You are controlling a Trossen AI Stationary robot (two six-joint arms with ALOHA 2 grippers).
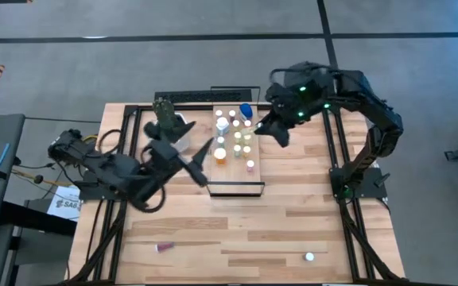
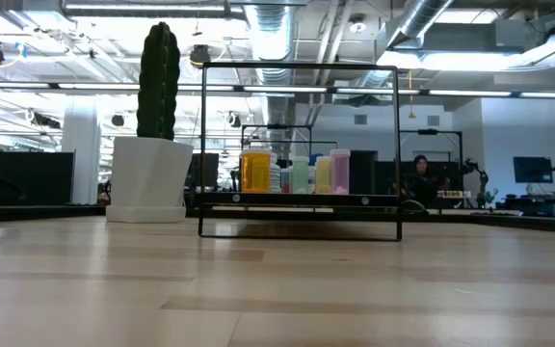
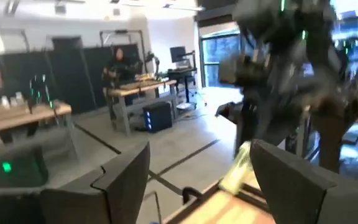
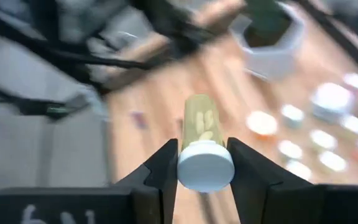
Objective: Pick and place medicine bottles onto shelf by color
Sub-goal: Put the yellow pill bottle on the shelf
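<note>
The shelf (image 1: 237,184) lies mid-table with several white-capped bottles (image 1: 233,139) standing on it; the low view shows them in a row (image 2: 297,173) inside its dark frame. My right gripper (image 1: 279,131), above the shelf's right edge, is shut on a pale yellow bottle with a white cap (image 4: 201,124). My left gripper (image 1: 199,161) is open at the shelf's left edge and holds nothing; its fingers (image 3: 126,177) stand wide apart. A reddish bottle (image 1: 164,247) and a white one (image 1: 309,257) lie near the table's front edge. My right gripper pinches the yellow bottle by its white cap (image 4: 205,168) between the two fingers. The bottle's body sticks out ahead of the fingers, in line with them. It is lifted clear, slanting down over the shelf's right side.
A white hexagonal pot with a green cactus (image 1: 169,121) stands just left of the shelf's far end, close to my left arm. Bare wood lies in front of the shelf. A dark frame runs along the table's edges (image 1: 336,167).
</note>
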